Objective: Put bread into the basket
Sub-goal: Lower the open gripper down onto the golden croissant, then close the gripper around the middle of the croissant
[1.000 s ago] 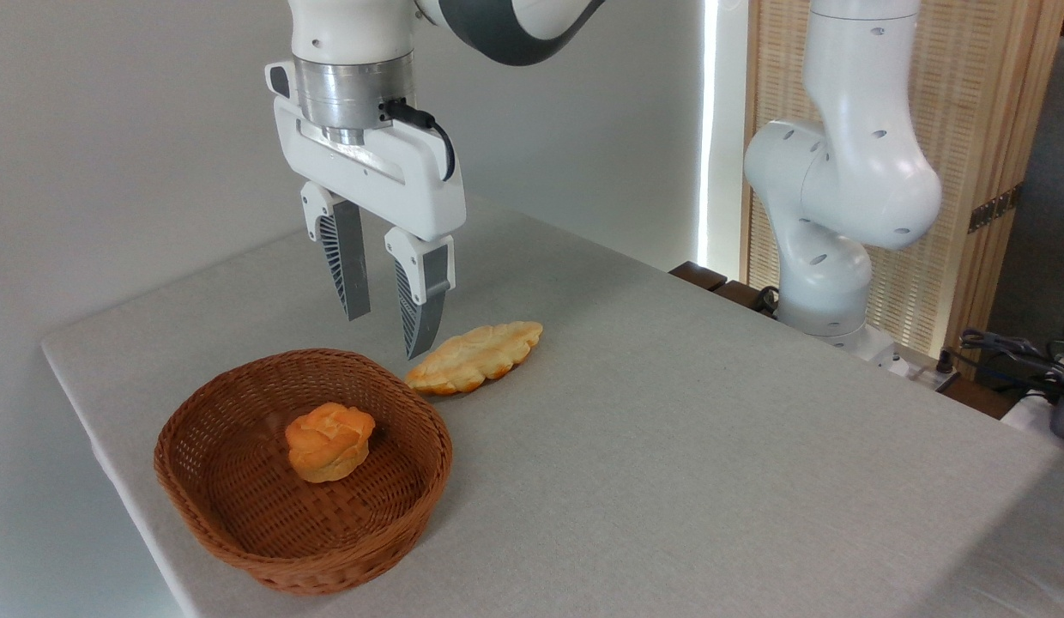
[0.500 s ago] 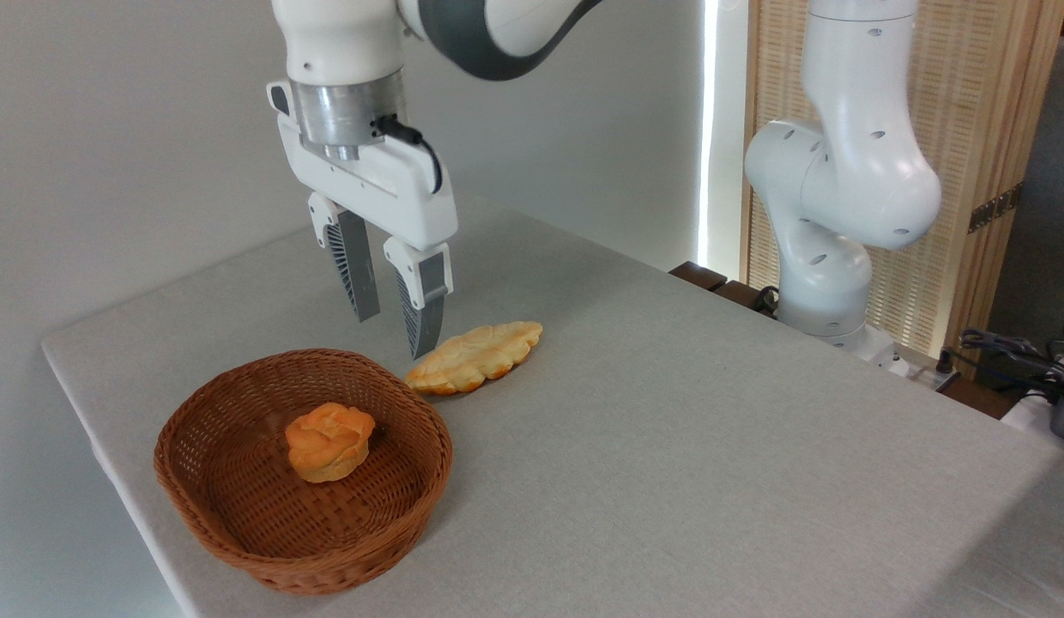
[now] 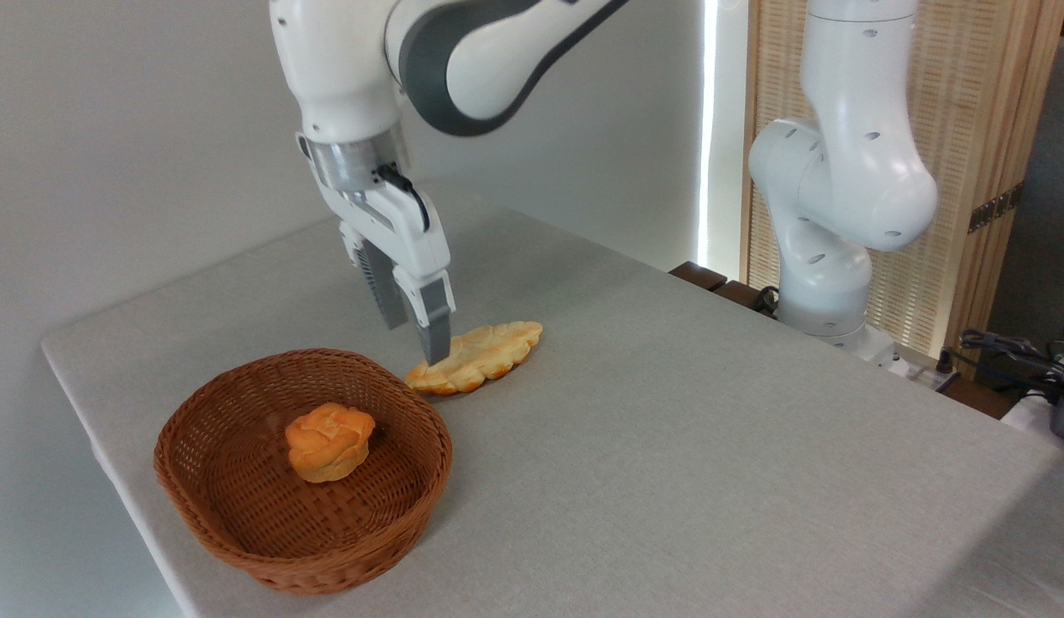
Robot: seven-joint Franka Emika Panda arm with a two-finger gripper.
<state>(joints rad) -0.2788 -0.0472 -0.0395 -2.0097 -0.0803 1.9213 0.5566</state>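
The end effector [image 3: 416,339] hangs with its fingers spread and empty, the nearer tip over the left part of the bread [image 3: 478,357], which lies on the counter [image 3: 669,446] just beside the basket [image 3: 302,562].

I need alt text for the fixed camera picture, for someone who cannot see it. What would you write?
A white robot arm lowers its end effector over a golden twisted bread lying on a grey table, just outside a brown wicker basket that holds a small orange bun.
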